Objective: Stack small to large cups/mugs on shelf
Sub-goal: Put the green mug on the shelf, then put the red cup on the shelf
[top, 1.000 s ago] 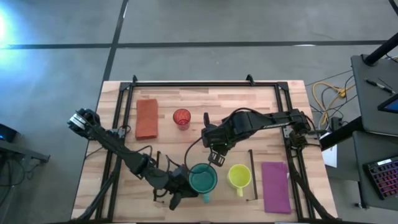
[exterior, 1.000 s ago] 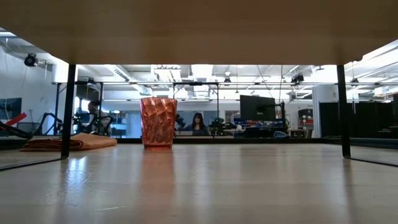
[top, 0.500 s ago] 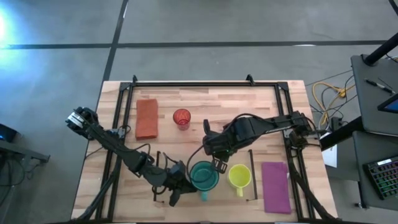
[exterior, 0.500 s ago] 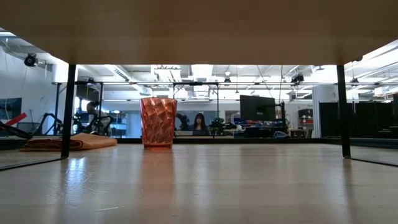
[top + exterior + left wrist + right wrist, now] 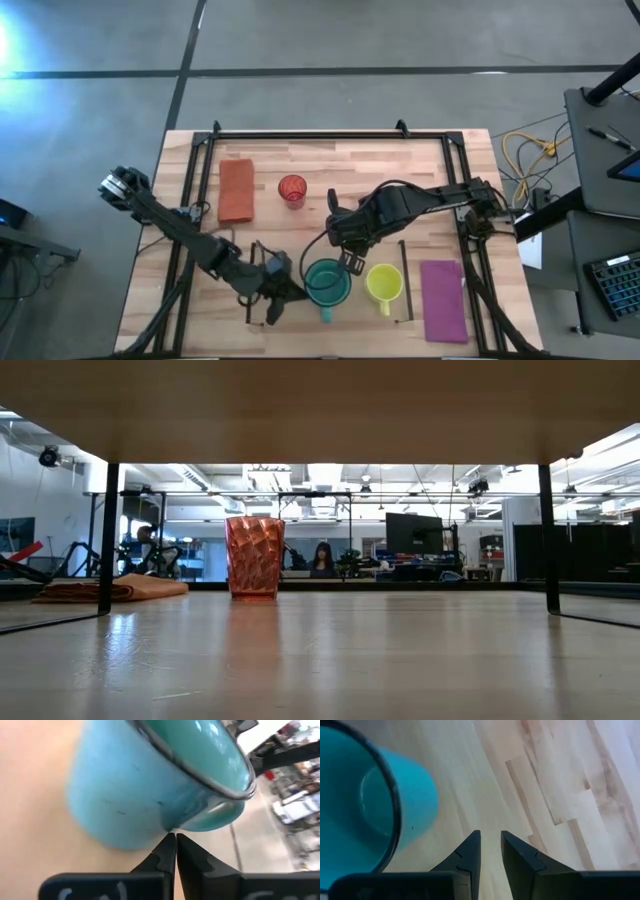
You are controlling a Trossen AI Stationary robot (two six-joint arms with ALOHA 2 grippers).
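The teal mug (image 5: 326,283) and the yellow mug (image 5: 384,283) stand upright side by side on the wood inside the thin black wire shelf frame (image 5: 405,282), near the table's front edge. The red cup (image 5: 292,190) stands apart, farther back; it also shows in the low view (image 5: 254,556). My left gripper (image 5: 288,291) is shut, at the teal mug's left side. My right gripper (image 5: 350,263) hovers just behind the gap between the two mugs, fingers a little apart and empty (image 5: 489,837). The teal mug also shows in the right wrist view (image 5: 375,815). My left gripper's shut fingertips (image 5: 167,842) meet the teal mug's outer wall (image 5: 150,815) low on its left side, beside the handle's root. The fingers come nearly level from the table's left. The mug stands upright on the wood.
An orange cloth (image 5: 236,190) lies at the back left and a purple cloth (image 5: 444,300) at the front right. A larger black frame (image 5: 330,134) runs around the table. Bare wood lies between the red cup and the mugs.
My right gripper has moved toward the table's near edge, closer to the two mugs. My left gripper has shifted slightly toward the table's far and left side, staying at the teal mug's side. The teal mug has shifted slightly toward the table's far side and its handle has turned a little; the yellow mug stays where it was.
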